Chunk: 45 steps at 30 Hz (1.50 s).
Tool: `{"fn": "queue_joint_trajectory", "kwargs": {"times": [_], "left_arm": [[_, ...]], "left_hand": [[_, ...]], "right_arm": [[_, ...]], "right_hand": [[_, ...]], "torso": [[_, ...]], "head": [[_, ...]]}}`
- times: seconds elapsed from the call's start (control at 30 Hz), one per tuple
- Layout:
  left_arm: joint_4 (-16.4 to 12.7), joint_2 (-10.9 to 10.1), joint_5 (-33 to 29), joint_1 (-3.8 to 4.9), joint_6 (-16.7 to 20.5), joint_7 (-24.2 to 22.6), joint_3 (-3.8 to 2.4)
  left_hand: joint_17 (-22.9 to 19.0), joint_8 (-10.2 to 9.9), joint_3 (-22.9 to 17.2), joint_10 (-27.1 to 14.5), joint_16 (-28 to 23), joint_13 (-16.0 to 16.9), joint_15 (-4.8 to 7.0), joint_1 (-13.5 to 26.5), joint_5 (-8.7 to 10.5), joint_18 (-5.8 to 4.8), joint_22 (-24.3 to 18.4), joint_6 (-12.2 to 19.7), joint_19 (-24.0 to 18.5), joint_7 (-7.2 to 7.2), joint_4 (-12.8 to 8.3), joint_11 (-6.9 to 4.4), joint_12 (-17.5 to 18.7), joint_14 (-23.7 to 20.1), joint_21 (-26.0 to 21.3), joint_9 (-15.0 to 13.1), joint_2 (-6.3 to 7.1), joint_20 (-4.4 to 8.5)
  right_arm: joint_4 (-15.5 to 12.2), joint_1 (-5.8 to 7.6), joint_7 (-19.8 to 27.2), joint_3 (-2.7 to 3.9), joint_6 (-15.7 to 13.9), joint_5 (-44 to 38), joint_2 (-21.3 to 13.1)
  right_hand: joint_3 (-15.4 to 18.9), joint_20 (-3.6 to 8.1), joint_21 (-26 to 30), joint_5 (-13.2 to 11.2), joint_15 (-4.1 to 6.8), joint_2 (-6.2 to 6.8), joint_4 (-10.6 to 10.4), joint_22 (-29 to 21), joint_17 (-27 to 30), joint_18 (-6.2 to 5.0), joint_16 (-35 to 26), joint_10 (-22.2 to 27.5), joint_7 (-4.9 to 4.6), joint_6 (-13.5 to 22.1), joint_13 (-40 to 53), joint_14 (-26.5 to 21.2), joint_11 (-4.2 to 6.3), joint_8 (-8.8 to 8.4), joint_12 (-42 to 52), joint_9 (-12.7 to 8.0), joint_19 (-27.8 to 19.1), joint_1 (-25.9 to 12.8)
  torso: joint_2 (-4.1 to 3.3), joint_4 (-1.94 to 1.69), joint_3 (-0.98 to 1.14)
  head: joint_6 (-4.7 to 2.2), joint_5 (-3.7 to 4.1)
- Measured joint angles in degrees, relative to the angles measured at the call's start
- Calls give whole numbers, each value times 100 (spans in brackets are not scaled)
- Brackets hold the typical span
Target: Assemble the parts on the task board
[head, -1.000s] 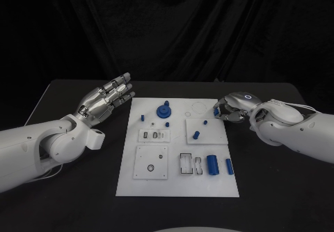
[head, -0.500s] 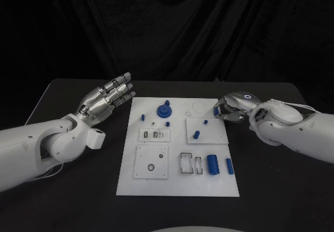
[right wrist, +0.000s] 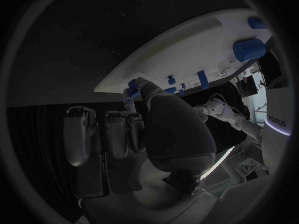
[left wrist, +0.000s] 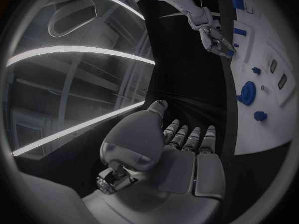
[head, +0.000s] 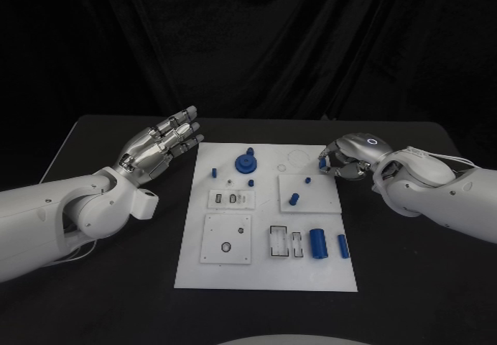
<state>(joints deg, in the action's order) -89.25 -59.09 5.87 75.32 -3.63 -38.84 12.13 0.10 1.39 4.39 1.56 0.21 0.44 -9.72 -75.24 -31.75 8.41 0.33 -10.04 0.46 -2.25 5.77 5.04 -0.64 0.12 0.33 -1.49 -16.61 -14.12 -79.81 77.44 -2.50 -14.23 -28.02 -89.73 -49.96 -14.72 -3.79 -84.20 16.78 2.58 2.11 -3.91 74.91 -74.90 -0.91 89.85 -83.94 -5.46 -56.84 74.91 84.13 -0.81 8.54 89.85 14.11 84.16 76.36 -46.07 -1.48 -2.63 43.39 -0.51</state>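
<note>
A: How are the fingers placed?
B: A small blue part [head: 322,164] is pinched by the right hand [head: 344,159] at the task board [head: 266,277]'s far right edge. The left hand [head: 161,146] is spread flat, nothing held.

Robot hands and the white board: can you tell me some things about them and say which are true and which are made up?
1. The left hand holds nothing, fingers apart. True.
2. The right hand pinches a small blue part at the task board edge. True.
3. The blue gear-shaped part lies off the board on the black table. False: it stands on the board.
4. Two blue cylinders lie near the board's right side. True.
5. The left hand presses on the board. False: it is beside it, apart.
</note>
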Motion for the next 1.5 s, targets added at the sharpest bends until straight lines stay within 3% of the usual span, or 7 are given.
{"fn": "queue_joint_trajectory", "kwargs": {"times": [0.27, 0.53, 0.7, 1.03, 1.2, 1.5], "left_arm": [[-1, -6, 0, -2, -1, 0, 0], [-1, -2, 0, -3, -1, 0, 0], [17, 50, 0, -4, -1, -1, 0], [12, 107, 0, -4, -1, -1, 0], [11, 102, 0, -4, -1, 0, 0], [25, 151, 0, -5, -6, 0, 0]], "left_hand": [[0, 0, 0, 0, 0, 0, 0, 0, 0, 0, 0, 0, 0, 0, 0, 0, 0, 0, 0, 0, 0, 0], [1, 0, -24, 0, 0, 0, 0, 0, 0, 0, 0, 0, 0, 0, -24, 0, 0, 0, 0, 0, 0, 0], [1, 0, -24, 0, 0, 0, 0, 0, 0, 0, 0, 0, 0, 0, -24, 0, 0, 0, 0, 0, 0, 0], [1, 0, -24, 0, 0, 0, 0, 0, 1, 0, 0, 0, 0, 0, -24, 0, 0, 0, 0, 0, 0, 0], [-2, 0, -24, 0, 0, 0, 0, 0, 1, 0, 0, 0, 0, 0, -24, 0, 0, 0, 0, 0, 0, 0], [-3, 0, -48, 0, 0, 0, 0, 0, 1, 0, 0, 0, 0, 0, -48, 0, 0, 0, 0, 0, 0, 0]], "right_arm": [[-321, 94, 17, 0, -231, 0, -115], [-1137, 319, -41, 7, -324, -72, -175], [-1404, 334, -128, 7, -316, -243, 4], [-1419, 30, -364, 1, -243, -586, 636], [-1373, -90, -532, 5, -221, -787, 904], [-1200, -213, -869, 5, -41, -1031, 1294]], "right_hand": [[8, 0, -30, 71, 15, -16, 21, 0, 0, 0, 0, 0, 12, -70, 0, -15, 0, 56, 0, 45, 0, 44], [8, 0, -33, 71, 14, -17, 21, -1, 0, 0, 0, 0, 13, -70, 0, -15, 0, 55, 0, 46, 0, 58], [-6, 0, -34, 222, 14, -16, 39, 0, 0, 0, 0, 0, 11, -72, 0, -15, 0, 55, 0, 46, 0, 58], [3, 0, 9, 410, 14, -15, 75, 4, -4, 0, 0, 1, -8, -91, 0, -15, -1, 79, 0, 46, 0, 57], [-55, 0, 34, 645, 14, 35, 135, 4, -4, 0, 0, 1, -8, -90, 0, -15, -1, 79, 0, 46, 0, 103], [-57, 0, 121, 650, 14, 41, 137, 3, -3, 0, 0, 1, -7, -90, 0, -15, -1, 77, 0, 46, 0, 108]], "torso": [[-1, 2, 1], [1, 6, 2], [2, 6, 0], [3, 3, -5], [6, 5, -8], [8, 9, -6]], "head": [[1, -21], [15, -29], [18, 2], [-28, -24], [10, -75], [81, -109]]}}
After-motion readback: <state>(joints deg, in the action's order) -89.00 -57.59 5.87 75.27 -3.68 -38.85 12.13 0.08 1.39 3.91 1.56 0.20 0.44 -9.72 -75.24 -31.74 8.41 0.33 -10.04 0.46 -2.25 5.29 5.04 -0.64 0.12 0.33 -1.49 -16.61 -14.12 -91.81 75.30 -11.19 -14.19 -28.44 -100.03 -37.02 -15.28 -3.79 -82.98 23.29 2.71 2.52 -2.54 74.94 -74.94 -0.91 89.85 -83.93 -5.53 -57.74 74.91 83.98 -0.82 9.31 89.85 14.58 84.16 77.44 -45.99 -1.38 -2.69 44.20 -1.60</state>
